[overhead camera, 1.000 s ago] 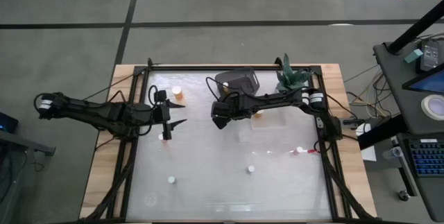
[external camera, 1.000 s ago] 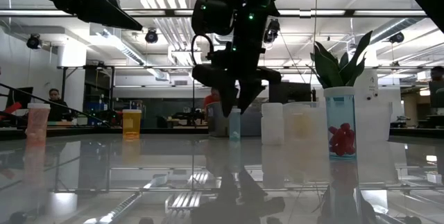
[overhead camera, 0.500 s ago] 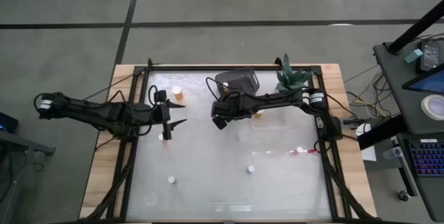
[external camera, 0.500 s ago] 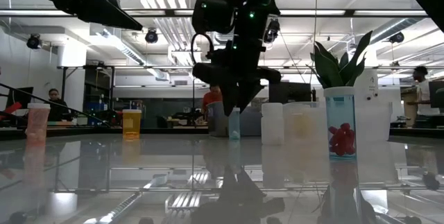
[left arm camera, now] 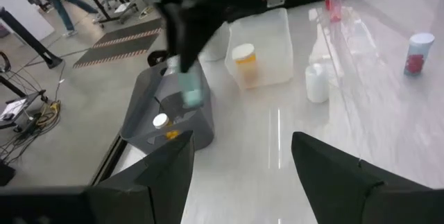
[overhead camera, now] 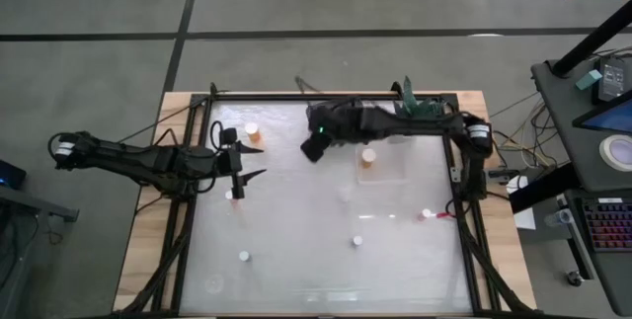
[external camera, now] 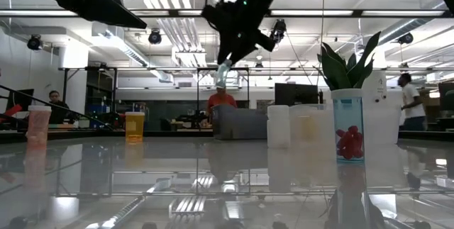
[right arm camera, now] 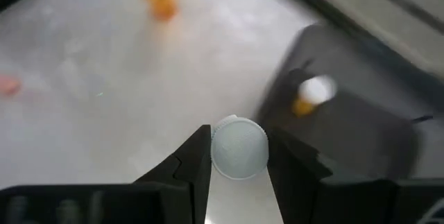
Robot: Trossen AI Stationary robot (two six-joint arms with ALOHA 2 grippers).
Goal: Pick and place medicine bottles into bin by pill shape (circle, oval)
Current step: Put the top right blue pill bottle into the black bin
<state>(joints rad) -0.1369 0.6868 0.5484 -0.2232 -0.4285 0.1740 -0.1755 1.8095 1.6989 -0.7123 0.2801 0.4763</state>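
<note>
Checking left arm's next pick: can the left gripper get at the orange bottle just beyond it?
Probably yes. The left gripper is open, and the orange bottle stands alone on bare table, the right gripper well aside.

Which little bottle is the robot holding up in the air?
Look at the dark grey bin on the table's far side. Just above it, the right gripper pinches a pale bottle with a whitish cap. It is the only bottle in the air; the others stand on the table or in bins.

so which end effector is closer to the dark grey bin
Right. The right end effector hangs raised by the dark grey bin, shut on a pale bottle. The left end effector waits open, farther off toward the table's left edge.
</note>
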